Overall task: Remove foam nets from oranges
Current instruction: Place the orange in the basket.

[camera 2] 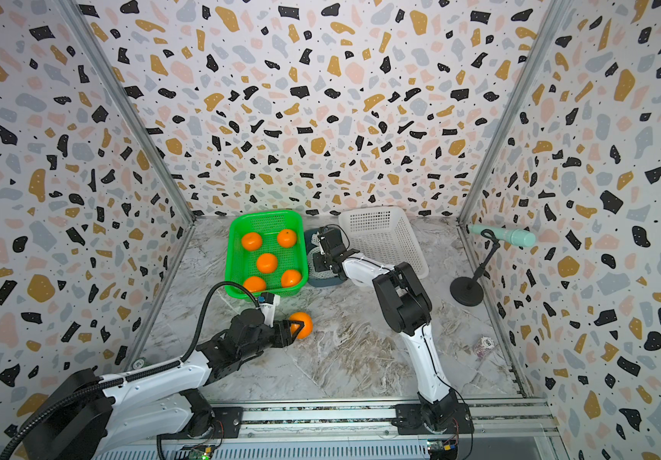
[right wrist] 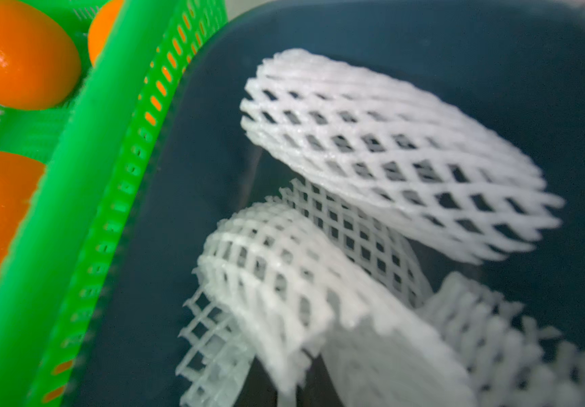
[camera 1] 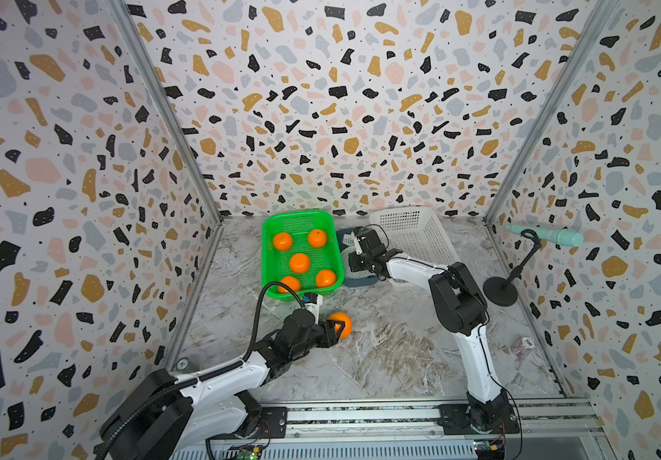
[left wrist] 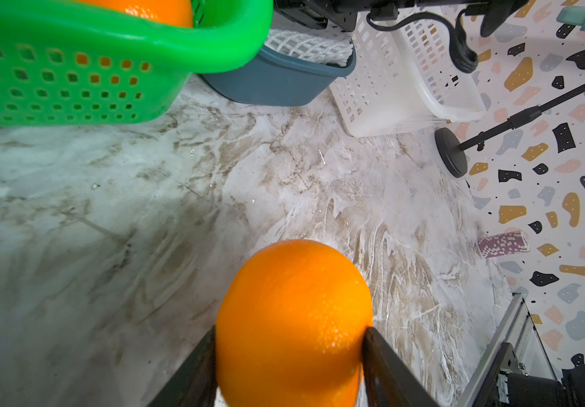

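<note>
Left wrist view shows the held orange [left wrist: 294, 317] with no net on it. The left jaws squeeze it from both sides. It is low over the surface [left wrist: 143, 211], just in front of the green basket [left wrist: 72, 35]. I cannot tell if it touches down.

Five more oranges [camera 1: 299, 263] sit in that basket, and they are all bare too. Next to the basket is a blue tub [right wrist: 425, 38] with white foam nets [right wrist: 389, 151] piled inside. The right jaws hang over the tub. No picture shows them well, so I cannot tell if they are gripping or loose. A white basket [camera 1: 412, 235] stands beside the tub.

I think the job is almost done. All six oranges that show are out of their nets. What seems left is to put the held orange with the others.

No name or label can be read. A small pink stack [camera 1: 522, 345] by the wall has tiny marks on top, too small to read.
</note>
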Robot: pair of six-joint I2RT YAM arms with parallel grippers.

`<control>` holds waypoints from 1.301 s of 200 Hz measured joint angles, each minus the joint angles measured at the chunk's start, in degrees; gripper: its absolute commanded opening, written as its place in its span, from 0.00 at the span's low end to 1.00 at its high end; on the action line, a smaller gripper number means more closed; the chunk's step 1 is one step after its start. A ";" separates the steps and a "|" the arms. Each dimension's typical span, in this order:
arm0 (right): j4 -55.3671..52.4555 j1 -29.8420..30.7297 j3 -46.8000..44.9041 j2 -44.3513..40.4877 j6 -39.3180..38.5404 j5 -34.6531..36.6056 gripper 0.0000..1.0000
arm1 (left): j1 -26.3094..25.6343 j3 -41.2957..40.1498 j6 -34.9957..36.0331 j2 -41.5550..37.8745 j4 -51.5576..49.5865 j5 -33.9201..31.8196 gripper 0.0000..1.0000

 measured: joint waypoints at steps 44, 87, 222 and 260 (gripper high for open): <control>0.02 0.00 -3.08 -4.09 -0.13 0.04 0.31 | 0.00 0.00 0.02 -0.11 -0.17 -0.31 0.61; 0.13 0.00 -5.29 -9.40 -0.17 0.11 0.39 | 0.00 0.00 0.04 -0.74 -1.05 -0.74 0.61; 1.33 0.17 -11.30 -19.37 -0.15 0.22 0.52 | 0.17 0.46 0.07 -3.50 -3.93 -1.22 0.61; 2.45 0.22 -15.06 -24.68 -0.15 0.22 0.52 | 0.35 3.61 0.33 -5.05 -7.19 -2.25 0.61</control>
